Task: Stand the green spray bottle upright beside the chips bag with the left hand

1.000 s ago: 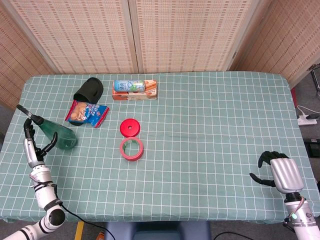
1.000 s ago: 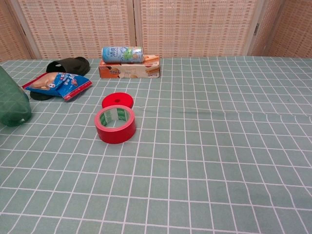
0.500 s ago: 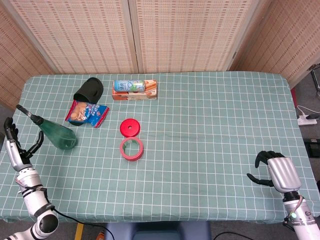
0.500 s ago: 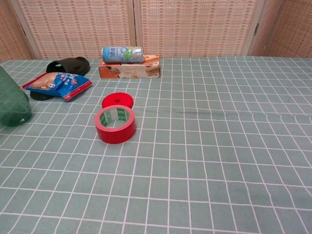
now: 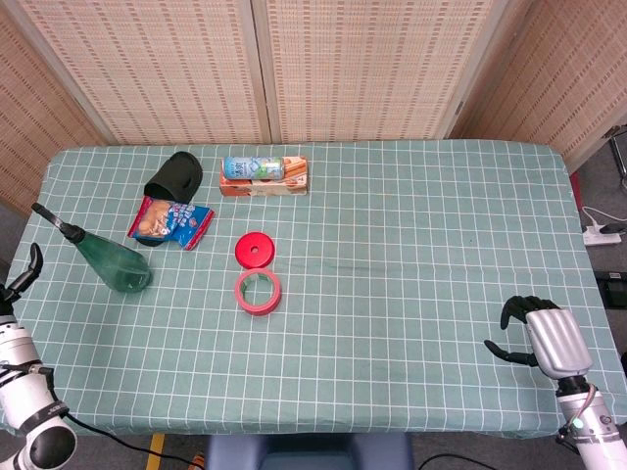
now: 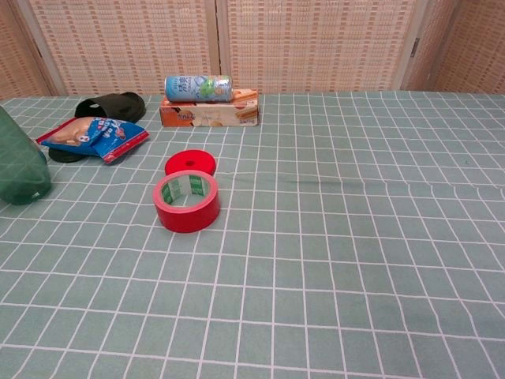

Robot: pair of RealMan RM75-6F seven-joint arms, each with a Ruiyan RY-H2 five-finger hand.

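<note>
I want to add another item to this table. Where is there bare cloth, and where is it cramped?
Bare cloth fills everything right of the red tape roll, up to the right hand. It is cramped at the far left: chips bag, green spray bottle, can.

A staged test room rather than a lived-in home: a table [image 5: 411, 294] draped in green checked cloth stands against woven reed wall panels [image 5: 353, 69]. To the table's right, a power strip [image 5: 604, 233] lies on bare floor. Household odds lie on the cloth.
</note>
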